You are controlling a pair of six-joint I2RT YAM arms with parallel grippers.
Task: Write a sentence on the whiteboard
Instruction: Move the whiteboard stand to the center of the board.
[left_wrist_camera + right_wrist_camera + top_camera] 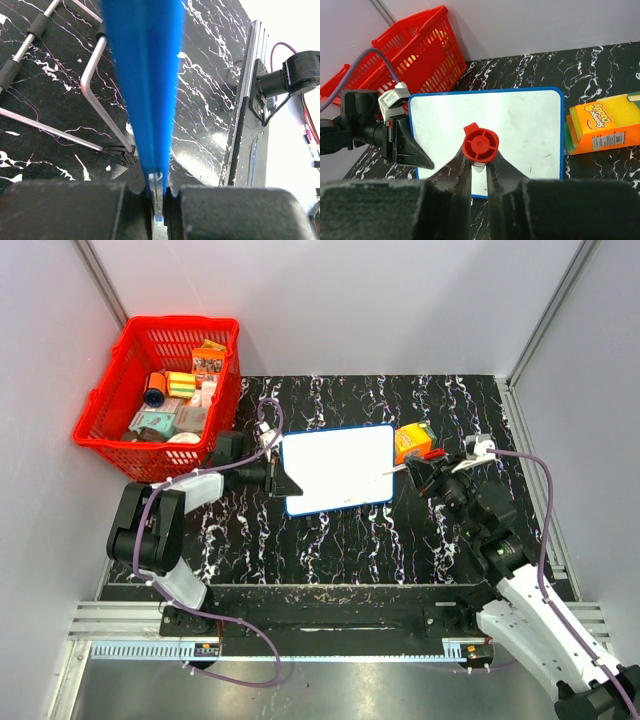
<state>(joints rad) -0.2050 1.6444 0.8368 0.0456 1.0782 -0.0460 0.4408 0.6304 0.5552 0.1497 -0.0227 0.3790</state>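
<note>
The whiteboard (338,468) sits mid-tabletop (350,540), its face almost blank and its left edge pinched tight in the left gripper (157,197). The right gripper (479,169) is clamped on a red marker (480,144) with its tip at the board's right edge, near an orange box (412,443); I cannot tell if the tip touches. The writing seems hardly started — so the tip should go to the upper left first, press lightly, and run short strokes rightward while the left grip braces the frame — too hard a push could skid the board.
</note>
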